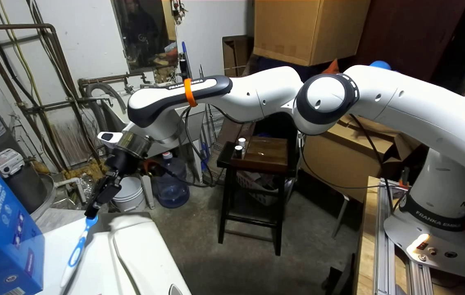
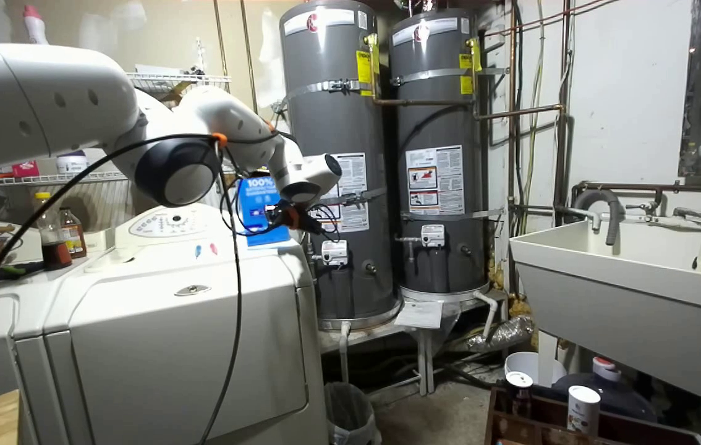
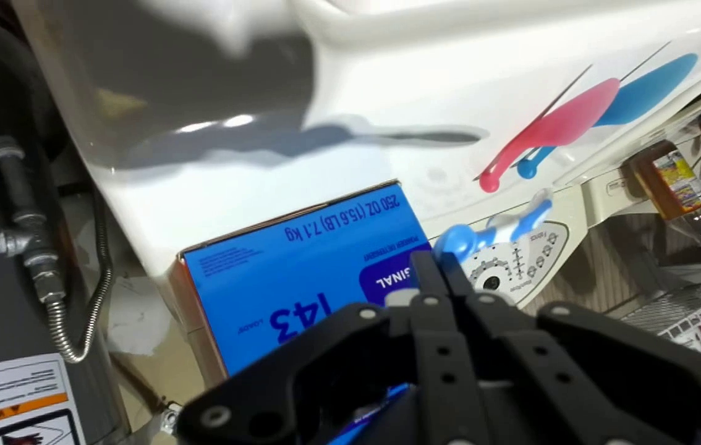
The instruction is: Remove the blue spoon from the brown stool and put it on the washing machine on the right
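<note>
The gripper pinches one end of the blue spoon, which slants down beneath it over the washing machine — best lowered gently until the low end rests there, then released slowly.

In an exterior view, the gripper hangs near the blue box, which stands on the far corner of the white washing machine, with two gray water heaters beyond and a pale utility sink farther right.

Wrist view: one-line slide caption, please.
Gripper holding a blue-and-white spoon over the washing machine, near a blue detergent box.
</note>
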`<state>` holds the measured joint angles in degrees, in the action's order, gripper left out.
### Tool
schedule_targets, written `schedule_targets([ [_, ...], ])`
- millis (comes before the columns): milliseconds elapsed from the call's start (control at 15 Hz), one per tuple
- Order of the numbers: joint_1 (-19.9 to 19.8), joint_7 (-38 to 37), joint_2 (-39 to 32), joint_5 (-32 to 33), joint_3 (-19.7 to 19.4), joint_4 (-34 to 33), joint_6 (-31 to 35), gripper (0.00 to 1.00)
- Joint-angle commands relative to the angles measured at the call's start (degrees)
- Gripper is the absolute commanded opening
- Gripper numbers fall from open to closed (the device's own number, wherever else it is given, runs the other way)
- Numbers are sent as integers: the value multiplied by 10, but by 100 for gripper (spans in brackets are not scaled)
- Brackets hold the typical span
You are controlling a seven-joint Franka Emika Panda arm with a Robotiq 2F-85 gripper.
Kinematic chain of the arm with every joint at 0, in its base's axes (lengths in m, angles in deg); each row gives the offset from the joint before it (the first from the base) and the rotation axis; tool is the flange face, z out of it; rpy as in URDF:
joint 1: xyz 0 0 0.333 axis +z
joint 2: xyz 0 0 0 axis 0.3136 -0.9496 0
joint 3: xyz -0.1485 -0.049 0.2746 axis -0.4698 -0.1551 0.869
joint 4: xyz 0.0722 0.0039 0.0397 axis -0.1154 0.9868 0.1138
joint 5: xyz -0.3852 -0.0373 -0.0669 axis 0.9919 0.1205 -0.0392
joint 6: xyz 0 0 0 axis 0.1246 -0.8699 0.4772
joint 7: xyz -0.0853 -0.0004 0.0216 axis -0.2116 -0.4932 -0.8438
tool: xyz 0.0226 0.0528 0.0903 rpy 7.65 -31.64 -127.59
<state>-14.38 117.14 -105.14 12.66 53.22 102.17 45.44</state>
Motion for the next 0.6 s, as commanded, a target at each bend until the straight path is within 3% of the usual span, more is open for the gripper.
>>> schedule_targets([
  [0,23,-40,-32,1,-6,-59,-7,1],
  [533,58,-111,-44,20,-57,-92,-11,1],
])
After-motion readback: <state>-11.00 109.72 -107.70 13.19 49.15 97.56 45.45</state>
